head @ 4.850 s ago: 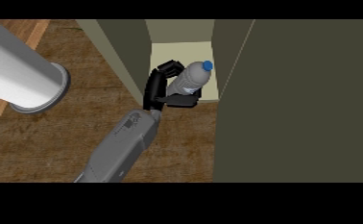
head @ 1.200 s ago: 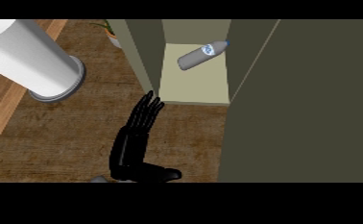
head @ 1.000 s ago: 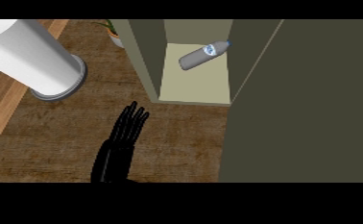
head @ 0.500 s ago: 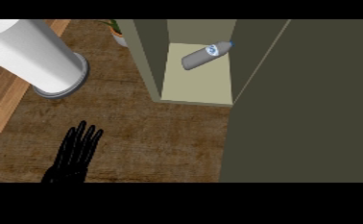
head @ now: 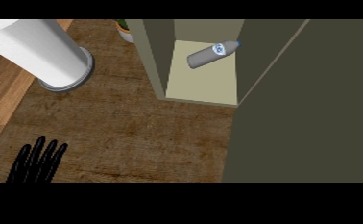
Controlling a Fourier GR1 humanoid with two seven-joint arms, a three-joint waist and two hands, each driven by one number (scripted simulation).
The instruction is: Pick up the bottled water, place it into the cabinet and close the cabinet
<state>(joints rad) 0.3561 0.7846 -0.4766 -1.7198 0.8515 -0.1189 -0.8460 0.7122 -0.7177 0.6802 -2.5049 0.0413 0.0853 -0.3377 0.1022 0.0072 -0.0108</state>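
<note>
1. Since the earlier frames, the black hand is being drawn back from the cabinet's mouth toward the lower left corner of the frame, and the small clear plastic water bottle with a blue cap is being left lying where it was set.
2. That hand is being shown with fingers straight and spread, holding nothing; only the fingers are being seen above the lower edge. Which of the robot's hands it is cannot be told from this view alone, though it is judged to be the right, and no second hand is being shown.
3. The bottle is lying on its side, tilted, on the pale shelf floor inside the olive-green cabinet, in the upper middle of the frame.
4. The bottle is judged to be light and fairly stiff, with a smooth, somewhat slippery wall, and liable to roll while lying down. If it is being taken up again, the middle of its body is the likely place to grasp.
5. The tall dark olive door panel is filling the right of the frame and is judged to be open, so closing is not yet done.
6. A handle is not being made out. A large white cylinder and a cut-off potted plant are standing on the brown wooden counter.
</note>
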